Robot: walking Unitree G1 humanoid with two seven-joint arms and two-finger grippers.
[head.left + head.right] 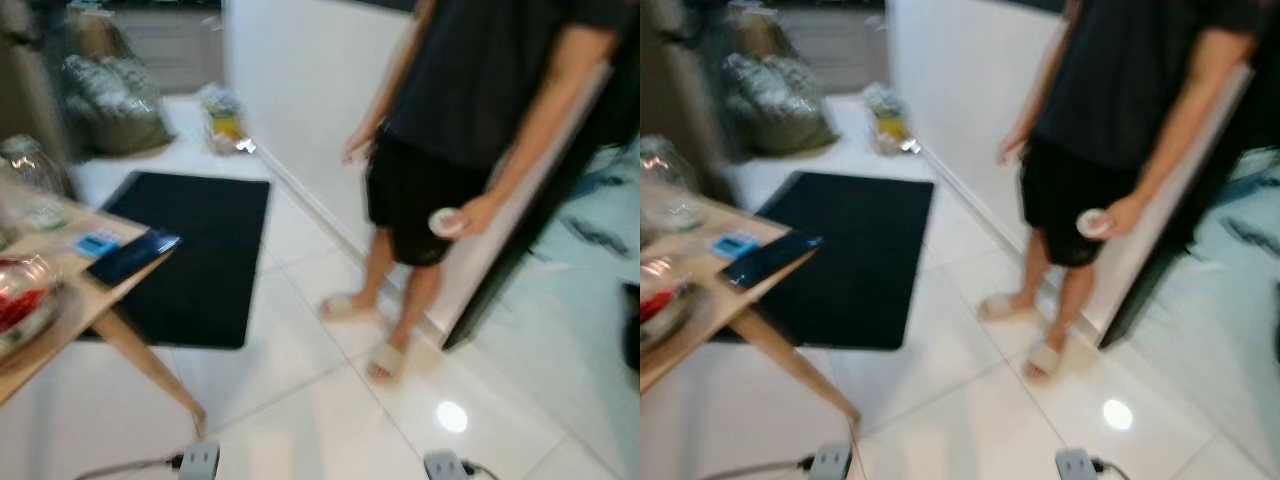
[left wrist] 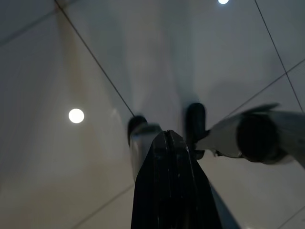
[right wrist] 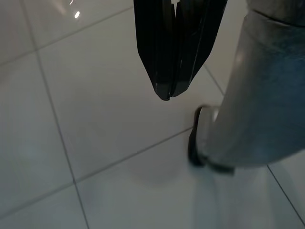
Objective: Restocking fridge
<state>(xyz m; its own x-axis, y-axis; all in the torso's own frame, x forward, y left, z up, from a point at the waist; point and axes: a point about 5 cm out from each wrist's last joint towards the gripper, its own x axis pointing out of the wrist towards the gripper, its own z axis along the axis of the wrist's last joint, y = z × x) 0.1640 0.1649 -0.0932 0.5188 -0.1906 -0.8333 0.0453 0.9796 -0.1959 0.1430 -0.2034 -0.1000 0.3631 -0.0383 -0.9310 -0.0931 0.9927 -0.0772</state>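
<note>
White glossy floor tiles (image 1: 300, 400) spread out below me, the head views blurred, with a tall white panel (image 1: 300, 80) rising at twelve o'clock; whether it belongs to the fridge I cannot tell. A person (image 1: 470, 100) in dark shirt and shorts stands at two o'clock against that panel, in pale slippers, one hand (image 1: 470, 215) holding a small round white container (image 1: 443, 222). A black floor mat (image 1: 190, 255) lies at eleven o'clock, and beyond it, far off, bulky bags (image 1: 115, 100) sit on the floor. The corner of a wooden table (image 1: 70, 300) juts in at nine o'clock, carrying a dark phone (image 1: 132, 256), a small blue gadget (image 1: 96, 244) just beside it, a glass jar (image 1: 30, 175) and a clear bowl with something red inside (image 1: 25, 300). My left jaws (image 2: 167, 143) hang over the tiles, pressed together; my right jaws (image 3: 167, 93) hang likewise, fingers closed on nothing, next to my own silver leg (image 3: 257, 105).
</note>
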